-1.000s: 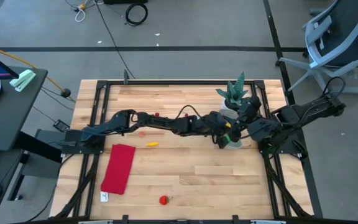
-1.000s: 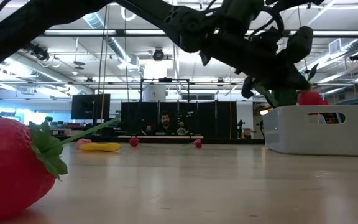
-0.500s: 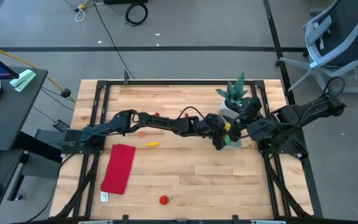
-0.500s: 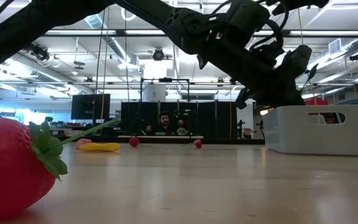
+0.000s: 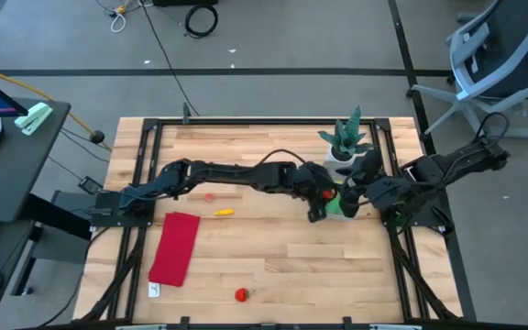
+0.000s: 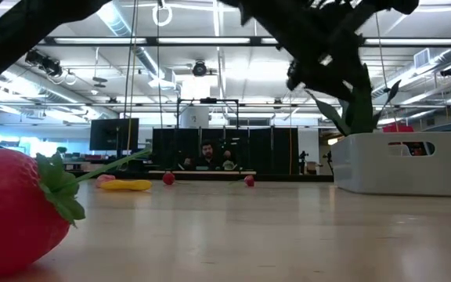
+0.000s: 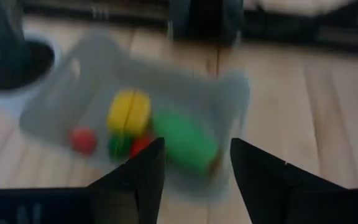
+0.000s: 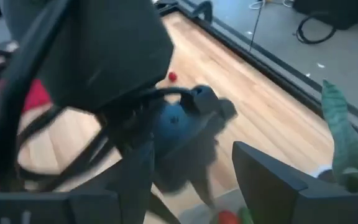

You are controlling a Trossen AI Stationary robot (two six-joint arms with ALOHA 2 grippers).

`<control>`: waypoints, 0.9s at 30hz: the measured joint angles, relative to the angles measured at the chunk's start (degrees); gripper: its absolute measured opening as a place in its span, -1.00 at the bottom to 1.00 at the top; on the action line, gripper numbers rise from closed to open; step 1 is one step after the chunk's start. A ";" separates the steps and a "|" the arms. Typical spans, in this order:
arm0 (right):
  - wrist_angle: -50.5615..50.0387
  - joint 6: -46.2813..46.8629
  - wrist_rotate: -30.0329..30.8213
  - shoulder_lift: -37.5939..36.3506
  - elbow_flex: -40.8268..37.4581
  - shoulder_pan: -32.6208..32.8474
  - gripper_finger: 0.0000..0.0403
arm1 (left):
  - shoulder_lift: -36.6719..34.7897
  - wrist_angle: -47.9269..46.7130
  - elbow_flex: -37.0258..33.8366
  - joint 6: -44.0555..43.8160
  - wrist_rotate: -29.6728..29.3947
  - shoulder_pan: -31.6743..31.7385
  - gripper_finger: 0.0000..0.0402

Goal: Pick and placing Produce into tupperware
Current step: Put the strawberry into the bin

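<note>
The tupperware (image 7: 135,118) stands at the table's right, by the plant pot, and holds a yellow piece (image 7: 128,111), a green piece (image 7: 185,142) and small red pieces (image 7: 82,140). My left gripper (image 7: 194,168) hangs open just above and to the left of the tupperware (image 5: 342,206), nothing between its fingers. My right gripper (image 8: 191,180) waits open just beyond the tub, facing the left arm. On the table lie a strawberry (image 5: 241,294), a yellow piece (image 5: 223,212), a pink piece (image 5: 210,195) and two small red pieces (image 5: 232,169).
A flat red cloth (image 5: 174,247) lies at the near left. A spiky green plant in a white pot (image 5: 345,142) stands just behind the tub. In the low view the strawberry (image 6: 14,211) sits close to the camera, with bare wood between it and the tub (image 6: 398,160).
My left gripper has opened over the tupperware and let go of a small red piece, which has dropped into the tub. The gripper has then risen and drawn back a little toward the table's left edge.
</note>
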 joint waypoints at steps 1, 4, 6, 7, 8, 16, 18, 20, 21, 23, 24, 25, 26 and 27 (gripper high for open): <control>-0.49 -0.60 -0.30 0.06 -0.03 0.72 0.11 | -0.27 -6.23 1.59 -0.10 0.17 -0.03 -0.06; -0.79 -0.74 0.70 0.14 -0.24 2.74 0.11 | -1.46 -20.63 6.72 -2.41 0.20 -0.63 -0.09; -0.93 0.12 2.27 0.07 -0.24 4.18 0.11 | -2.08 -30.27 9.27 -1.89 -0.01 -1.40 -0.13; -1.04 0.67 2.44 0.06 -0.24 4.69 0.11 | -2.26 -33.44 9.54 -1.01 0.03 -1.88 -0.14; -1.02 1.13 2.35 0.09 -0.24 5.09 0.11 | -3.05 -36.48 8.63 -0.82 0.07 -2.33 -0.16; -1.98 5.88 2.50 0.49 -1.26 5.65 0.11 | -8.28 -57.23 5.64 -7.64 -14.34 -2.92 -0.37; -2.05 7.87 2.41 0.76 -2.37 5.65 0.11 | -10.80 -58.48 3.91 -8.33 -13.37 -2.70 -0.42; -2.34 9.39 1.92 1.01 -3.87 5.65 0.11 | -14.50 -57.92 2.65 -8.63 -12.97 -2.56 -0.46; -2.37 10.37 1.43 1.25 -4.61 5.65 0.11 | -16.97 -57.91 0.61 -9.84 -12.88 -2.60 -0.48; -2.26 12.44 0.52 1.34 -6.69 5.66 0.11 | -21.17 -58.44 -2.67 -13.39 -12.33 -2.57 -0.51; -2.34 13.60 -0.01 1.38 -7.93 5.82 0.11 | -23.20 -58.25 -4.37 -16.11 -12.14 -2.54 -0.52; -2.18 15.10 -0.28 1.40 -9.24 6.01 0.11 | -25.40 -58.05 -6.82 -19.23 -11.77 -2.84 -0.53; -2.12 17.07 -0.76 1.39 -10.76 6.27 0.11 | -27.92 -57.82 -9.77 -22.45 -11.29 -3.42 -0.54; -2.18 19.14 -0.99 1.37 -12.27 6.58 0.11 | -30.51 -56.95 -12.77 -25.34 -10.25 -4.14 -0.54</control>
